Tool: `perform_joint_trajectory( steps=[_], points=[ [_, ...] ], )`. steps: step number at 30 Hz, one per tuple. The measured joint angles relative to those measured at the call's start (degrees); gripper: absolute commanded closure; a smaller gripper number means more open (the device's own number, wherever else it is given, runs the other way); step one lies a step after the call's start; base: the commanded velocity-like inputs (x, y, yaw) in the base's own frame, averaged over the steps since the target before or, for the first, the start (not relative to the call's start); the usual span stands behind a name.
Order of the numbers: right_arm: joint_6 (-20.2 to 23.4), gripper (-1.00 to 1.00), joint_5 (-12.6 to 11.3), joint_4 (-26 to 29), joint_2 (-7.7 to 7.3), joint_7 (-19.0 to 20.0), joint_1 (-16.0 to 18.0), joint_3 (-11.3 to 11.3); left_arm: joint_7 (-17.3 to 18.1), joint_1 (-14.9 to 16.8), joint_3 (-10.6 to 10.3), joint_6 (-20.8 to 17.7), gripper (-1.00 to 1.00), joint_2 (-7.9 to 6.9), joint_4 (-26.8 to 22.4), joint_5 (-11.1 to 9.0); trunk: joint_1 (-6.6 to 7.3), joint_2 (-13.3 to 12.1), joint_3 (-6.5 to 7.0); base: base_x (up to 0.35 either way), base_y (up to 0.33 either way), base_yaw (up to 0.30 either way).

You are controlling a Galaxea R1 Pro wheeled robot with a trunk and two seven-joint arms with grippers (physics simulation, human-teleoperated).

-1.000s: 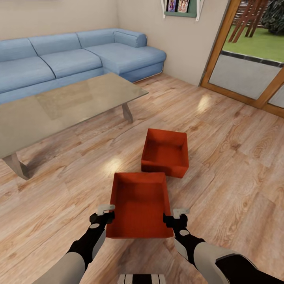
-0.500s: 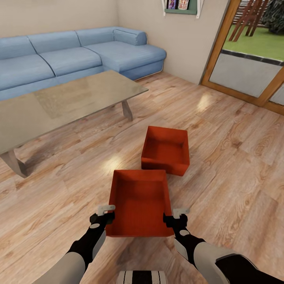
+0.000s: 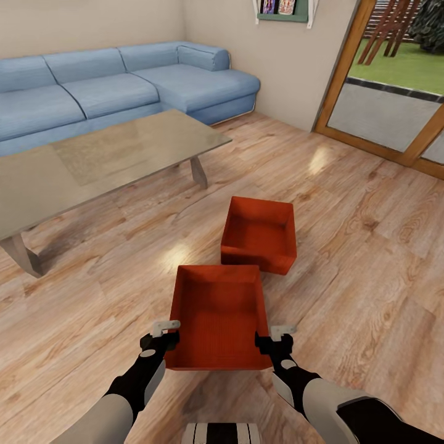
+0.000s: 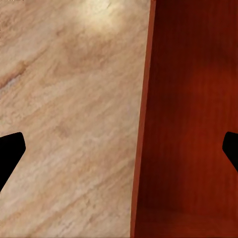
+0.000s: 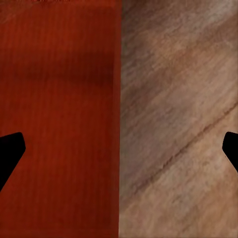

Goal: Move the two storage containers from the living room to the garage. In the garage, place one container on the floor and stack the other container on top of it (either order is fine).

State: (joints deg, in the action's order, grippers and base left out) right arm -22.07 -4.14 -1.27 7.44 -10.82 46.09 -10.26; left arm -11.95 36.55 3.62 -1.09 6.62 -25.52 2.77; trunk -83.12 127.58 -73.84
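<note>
The near bin (image 3: 219,317) looks light and stiff; its thin side walls are the places to hold. The left gripper (image 3: 165,333) and right gripper (image 3: 274,338) each straddle a wall, jaws apart.

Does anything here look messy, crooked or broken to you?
Nothing looks broken or spilled. The two red bins sit on the wood floor: the far bin is turned slightly askew to the near bin, which the left gripper and right gripper straddle at its side walls, fingers spread wide.

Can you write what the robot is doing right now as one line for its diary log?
room: living room | left gripper: open, astride near bin left wall | right gripper: open, astride right wall | far bin: on wood floor
</note>
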Motion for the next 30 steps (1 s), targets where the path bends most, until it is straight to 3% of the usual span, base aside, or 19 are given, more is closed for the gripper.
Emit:
perform_joint_trajectory(
  steps=[5, 17, 30],
  points=[
    [-0.02, -1.00, 0.00, 0.00, 0.00, 0.00, 0.00, -0.05, 0.05, 0.00, 0.00, 0.13, -1.00, 0.00, 0.00, 0.06, 0.00, 0.00, 0.00, 0.000, 0.000, 0.000],
    [-0.10, -1.00, 0.07, 0.00, 0.00, 0.02, 0.00, -0.05, 0.12, 0.00, -0.45, 0.13, -1.00, 0.00, -0.01, 0.24, -2.63, 4.80, -2.15, 0.000, 0.000, 0.000],
    [-0.10, -1.00, 0.08, 0.00, 0.00, 0.09, 0.00, -0.06, 0.15, 0.00, -0.51, 0.29, -1.00, -0.01, -0.26, 0.64, -2.64, 4.81, -2.15, 0.000, 0.000, 0.000]
  ],
)
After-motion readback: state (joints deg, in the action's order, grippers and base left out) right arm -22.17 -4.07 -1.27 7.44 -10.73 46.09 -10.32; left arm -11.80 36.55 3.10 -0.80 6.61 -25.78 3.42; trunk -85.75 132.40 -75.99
